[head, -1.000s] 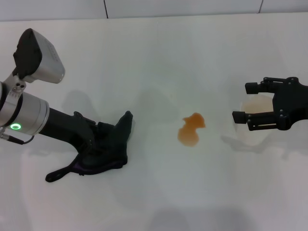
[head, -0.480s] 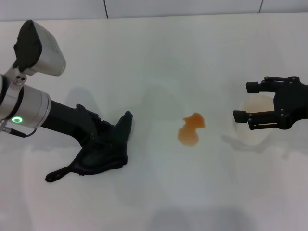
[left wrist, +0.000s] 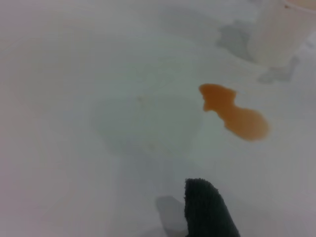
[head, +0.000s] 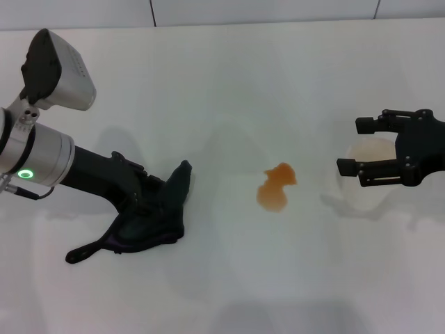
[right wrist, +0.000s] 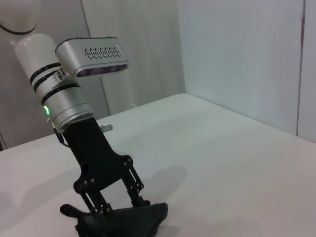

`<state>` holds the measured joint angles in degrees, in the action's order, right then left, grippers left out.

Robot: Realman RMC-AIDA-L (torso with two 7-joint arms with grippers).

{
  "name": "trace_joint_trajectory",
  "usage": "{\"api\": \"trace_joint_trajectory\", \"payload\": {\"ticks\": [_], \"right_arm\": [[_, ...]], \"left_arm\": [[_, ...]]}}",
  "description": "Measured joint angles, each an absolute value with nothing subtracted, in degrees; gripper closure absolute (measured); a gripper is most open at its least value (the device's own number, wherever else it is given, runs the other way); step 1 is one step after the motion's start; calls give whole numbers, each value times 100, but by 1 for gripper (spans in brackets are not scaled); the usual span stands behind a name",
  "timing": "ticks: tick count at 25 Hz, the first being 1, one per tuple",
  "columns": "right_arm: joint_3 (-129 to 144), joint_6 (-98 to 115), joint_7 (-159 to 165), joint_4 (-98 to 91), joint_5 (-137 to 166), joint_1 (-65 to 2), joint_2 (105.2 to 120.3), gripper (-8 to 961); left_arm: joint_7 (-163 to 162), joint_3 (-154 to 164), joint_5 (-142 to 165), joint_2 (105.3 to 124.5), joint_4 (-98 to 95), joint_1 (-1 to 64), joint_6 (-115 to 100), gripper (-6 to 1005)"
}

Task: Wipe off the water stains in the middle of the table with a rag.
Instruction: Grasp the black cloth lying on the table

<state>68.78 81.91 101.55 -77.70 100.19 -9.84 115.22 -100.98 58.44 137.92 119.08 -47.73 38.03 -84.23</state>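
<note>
Open at the soft dark rag (head: 149,219), the left end effector (head: 142,202) sits beside glossy water stains (head: 276,187).

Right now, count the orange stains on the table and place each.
1: the water stains form a single blotch mid-table, between the rag under the left gripper and the right gripper.

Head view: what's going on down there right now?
The left gripper is down on the dark rag on the left of the white table, not yet gripping it. The orange-brown water stains in the middle are unwiped, apart from the rag. The right gripper hangs open above a white paper cup on the right.
</note>
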Motion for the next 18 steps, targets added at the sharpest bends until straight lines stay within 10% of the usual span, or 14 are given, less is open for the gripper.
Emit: {"api": "trace_joint_trajectory", "payload": {"ticks": [18], "right_arm": [[6908,8194,10157,-7743,9931,-975,11523,94]], "left_arm": [[-10029,5853,13674,11917,-4749,3786,-8431,586]]}}
